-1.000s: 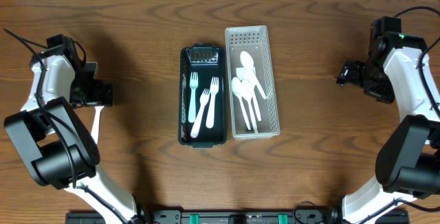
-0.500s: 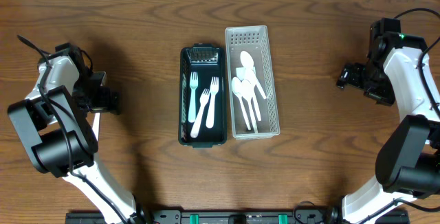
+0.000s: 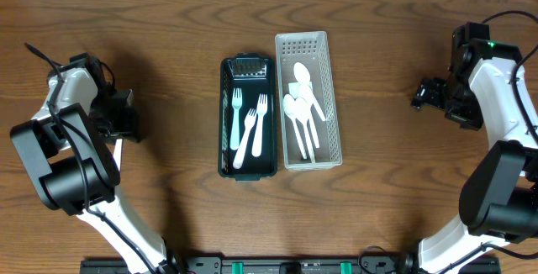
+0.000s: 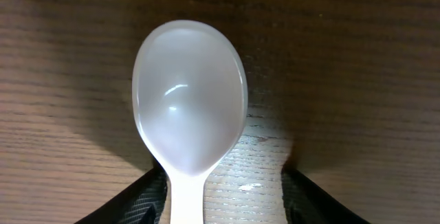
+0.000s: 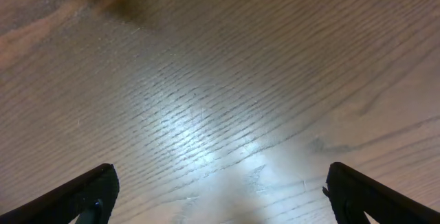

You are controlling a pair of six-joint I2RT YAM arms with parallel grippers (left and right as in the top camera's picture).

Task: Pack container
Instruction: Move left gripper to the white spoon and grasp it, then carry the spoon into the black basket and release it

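A white plastic spoon [image 4: 189, 100] lies on the wooden table at the far left, its handle also showing in the overhead view [image 3: 117, 155]. My left gripper [image 4: 223, 180] is open and low over it, with the handle between the fingers, close to the left finger; it also shows in the overhead view [image 3: 120, 133]. A dark green tray [image 3: 224, 114] holds white and mint forks. A white perforated basket [image 3: 332, 97] beside it holds several white spoons. My right gripper [image 5: 220, 183] is open and empty over bare table at the far right [image 3: 418, 96].
The two containers stand side by side at the table's middle. Bare wood lies between them and each arm. The table's far edge runs along the top of the overhead view.
My left gripper has shifted slightly toward the near side and inward over the spoon, then stayed put. The right arm has not moved.
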